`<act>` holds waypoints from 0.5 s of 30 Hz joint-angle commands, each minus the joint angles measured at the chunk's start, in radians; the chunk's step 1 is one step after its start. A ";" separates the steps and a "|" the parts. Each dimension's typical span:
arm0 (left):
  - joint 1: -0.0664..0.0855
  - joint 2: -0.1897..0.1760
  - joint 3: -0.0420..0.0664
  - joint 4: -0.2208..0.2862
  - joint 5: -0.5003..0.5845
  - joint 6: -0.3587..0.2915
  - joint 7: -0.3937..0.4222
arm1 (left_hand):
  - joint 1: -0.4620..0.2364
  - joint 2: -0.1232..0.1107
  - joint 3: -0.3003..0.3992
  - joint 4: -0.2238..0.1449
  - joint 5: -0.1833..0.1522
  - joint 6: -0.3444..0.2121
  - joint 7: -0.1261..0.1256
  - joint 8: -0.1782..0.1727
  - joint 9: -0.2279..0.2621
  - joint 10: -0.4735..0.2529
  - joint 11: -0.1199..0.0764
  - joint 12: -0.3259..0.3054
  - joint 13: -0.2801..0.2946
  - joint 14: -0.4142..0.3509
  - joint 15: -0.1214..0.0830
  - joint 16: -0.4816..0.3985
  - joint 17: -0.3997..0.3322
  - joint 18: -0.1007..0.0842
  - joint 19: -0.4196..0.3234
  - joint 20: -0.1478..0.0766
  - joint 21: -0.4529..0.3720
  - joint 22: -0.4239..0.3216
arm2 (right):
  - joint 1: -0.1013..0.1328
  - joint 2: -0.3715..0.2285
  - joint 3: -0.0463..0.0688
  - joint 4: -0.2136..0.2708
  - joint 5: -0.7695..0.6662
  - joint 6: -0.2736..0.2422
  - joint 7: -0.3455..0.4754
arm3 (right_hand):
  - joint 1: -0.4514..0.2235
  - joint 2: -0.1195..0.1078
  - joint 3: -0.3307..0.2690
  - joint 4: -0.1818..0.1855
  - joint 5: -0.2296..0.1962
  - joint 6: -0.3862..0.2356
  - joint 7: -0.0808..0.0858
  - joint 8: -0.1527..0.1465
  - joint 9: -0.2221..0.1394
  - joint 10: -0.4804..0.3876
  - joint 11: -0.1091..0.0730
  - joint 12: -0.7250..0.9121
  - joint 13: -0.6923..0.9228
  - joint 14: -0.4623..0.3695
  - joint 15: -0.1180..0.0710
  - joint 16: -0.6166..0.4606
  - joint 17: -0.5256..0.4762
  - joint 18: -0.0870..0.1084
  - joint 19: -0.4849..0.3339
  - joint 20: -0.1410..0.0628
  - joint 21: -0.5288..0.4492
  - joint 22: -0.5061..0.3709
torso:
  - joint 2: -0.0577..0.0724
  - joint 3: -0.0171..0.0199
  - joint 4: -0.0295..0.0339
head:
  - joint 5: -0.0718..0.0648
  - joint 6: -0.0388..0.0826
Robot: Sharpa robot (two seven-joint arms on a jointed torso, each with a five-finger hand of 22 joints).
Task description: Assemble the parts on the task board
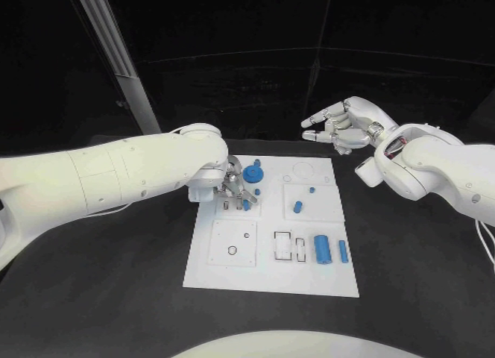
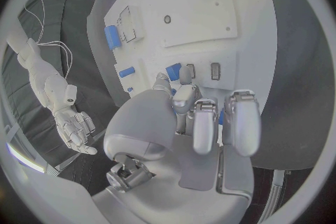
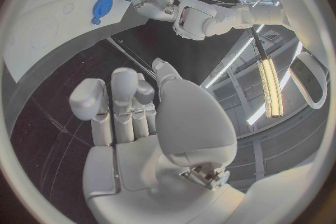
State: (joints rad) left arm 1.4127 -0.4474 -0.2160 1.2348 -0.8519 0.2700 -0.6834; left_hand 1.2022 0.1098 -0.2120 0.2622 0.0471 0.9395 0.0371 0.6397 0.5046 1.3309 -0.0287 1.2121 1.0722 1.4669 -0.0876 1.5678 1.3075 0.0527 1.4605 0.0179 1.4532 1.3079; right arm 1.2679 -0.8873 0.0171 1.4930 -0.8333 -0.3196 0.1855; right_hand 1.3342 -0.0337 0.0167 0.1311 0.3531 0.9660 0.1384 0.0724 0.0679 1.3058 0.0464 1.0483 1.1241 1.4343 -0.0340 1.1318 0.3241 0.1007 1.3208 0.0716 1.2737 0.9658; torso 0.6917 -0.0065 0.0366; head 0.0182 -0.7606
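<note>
The task board (image 1: 271, 257) lay in the middle of the black table (image 1: 420, 261), long axis running away from the robot. The left robot hand (image 1: 232, 192) was down over the board's far-left portion, fingertips (image 2: 181, 91) touching or somewhere above a small blue part (image 2: 173, 71) beside two slots. Whether that part was actually pinched could not be determined; the fingers were curled toward it and close together. A round blue part (image 1: 253, 174) stood just beyond this hand, toward the board's far edge. Two more blue cylinders (image 1: 322, 250) lay at the near-right of the board, long axes running near to far, well apart from either hand.

The right robot hand (image 1: 344, 125) was raised clear off the board's far-right corner, fingers loosely curled, holding nothing.

Judgement: the left hand was the nearer and was the working hand; the part at issue lay directly beneath its fingertips.
</note>
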 commanded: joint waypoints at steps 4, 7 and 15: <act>0.000 0.002 0.000 0.001 -0.006 0.013 -0.003 | 0.012 -0.002 0.013 -0.002 0.002 -0.009 0.002 0.008 0.005 -0.005 -0.003 0.003 0.001 0.104 -0.005 0.003 0.263 -0.012 0.041 -0.002 0.004 0.059 | 0.002 0.004 0.001 0.000 -0.002 0.011 0.001 | 0.002 0.006 -0.001 -0.002 0.006 0.001 0.002 0.002 0.001 -0.006 0.002 -0.006 -0.001 -0.008 0.000 -0.005 0.003 0.011 -0.003 0.001 -0.004 0.000 | 0.001 0.0001 -0.0002 | 0.000 0.001; 0.000 -0.001 0.000 0.002 -0.006 0.011 -0.001 | 0.014 -0.003 0.017 -0.003 0.002 -0.010 0.002 0.008 0.007 -0.005 -0.003 0.003 0.001 0.104 -0.005 0.003 0.263 -0.012 0.041 -0.002 0.005 0.059 | 0.002 0.004 0.001 0.000 -0.002 0.012 0.000 | 0.003 0.006 -0.001 -0.002 0.007 0.001 0.002 0.002 0.001 -0.006 0.001 -0.005 0.000 -0.008 0.000 -0.004 0.005 0.011 -0.003 0.001 -0.004 -0.001 | 0.001 -0.0004 -0.0006 | 0.000 0.001; -0.002 0.001 0.000 0.001 -0.006 0.006 0.008 | 0.024 -0.007 0.033 -0.011 0.002 -0.015 0.003 0.010 0.013 -0.007 -0.002 0.001 0.000 0.104 -0.004 0.003 0.263 -0.012 0.040 -0.002 0.003 0.057 | 0.002 0.008 0.001 -0.004 -0.004 0.015 -0.001 | 0.005 0.007 0.001 -0.003 0.012 0.001 0.002 0.003 0.001 -0.005 0.001 -0.004 0.000 -0.008 0.000 -0.004 0.006 0.011 -0.003 0.001 -0.004 -0.001 | 0.001 -0.0006 0.0000 | 0.001 -0.002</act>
State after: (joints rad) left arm 1.4094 -0.4477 -0.2160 1.2355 -0.8524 0.2707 -0.6830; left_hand 1.2178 0.1061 -0.1832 0.2513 0.0471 0.9318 0.0379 0.6443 0.5167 1.3309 -0.0286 1.2121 1.0723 1.4669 -0.0875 1.5677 1.3075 0.0529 1.4605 0.0180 1.4532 1.3079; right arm 1.2678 -0.8806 0.0171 1.4893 -0.8340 -0.3136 0.1829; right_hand 1.3342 -0.0338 0.0168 0.1311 0.3580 0.9660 0.1384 0.0724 0.0679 1.3059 0.0464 1.0483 1.1242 1.4343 -0.0339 1.1319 0.3287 0.1008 1.3207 0.0716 1.2738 0.9649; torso 0.6921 -0.0067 0.0369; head 0.0174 -0.7618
